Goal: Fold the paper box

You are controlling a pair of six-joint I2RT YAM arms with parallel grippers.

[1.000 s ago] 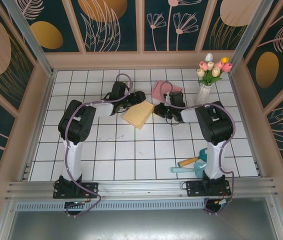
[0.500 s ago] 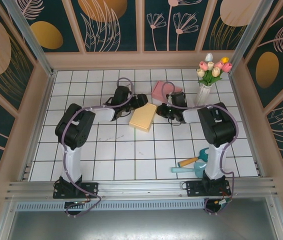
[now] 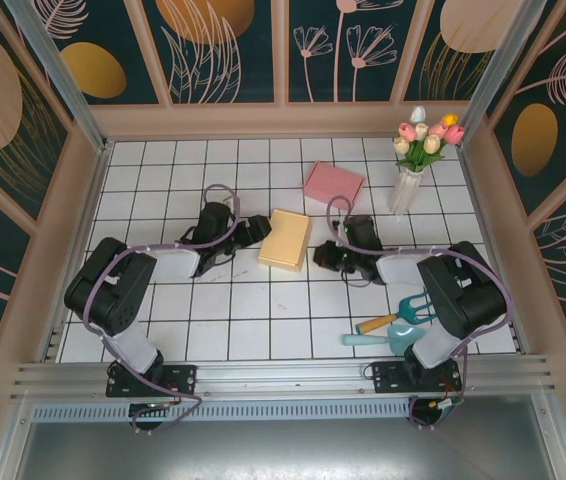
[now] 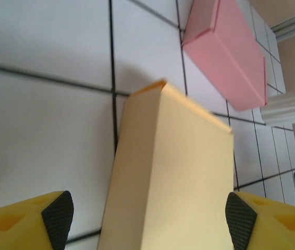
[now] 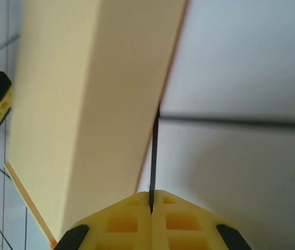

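Observation:
The paper box (image 3: 285,240) is a closed yellow box lying flat on the white tiled table. My left gripper (image 3: 254,231) sits just left of it, open. In the left wrist view the box (image 4: 173,172) runs up between my two wide-apart fingertips (image 4: 58,216), and I cannot tell whether they touch it. My right gripper (image 3: 325,256) is at the box's right side, shut on nothing. In the right wrist view its closed tips (image 5: 151,200) move a little clear of the box's side wall (image 5: 95,104), above the table.
A closed pink box (image 3: 333,183) lies behind the yellow one, also seen in the left wrist view (image 4: 223,52). A white vase of tulips (image 3: 408,180) stands at the back right. Teal and wooden-handled garden tools (image 3: 391,325) lie near the right arm's base.
Both arms have drawn back toward the near edge. The yellow box has turned from a diamond angle, shifted slightly nearer and now lies flat. The left jaws have opened a little wider.

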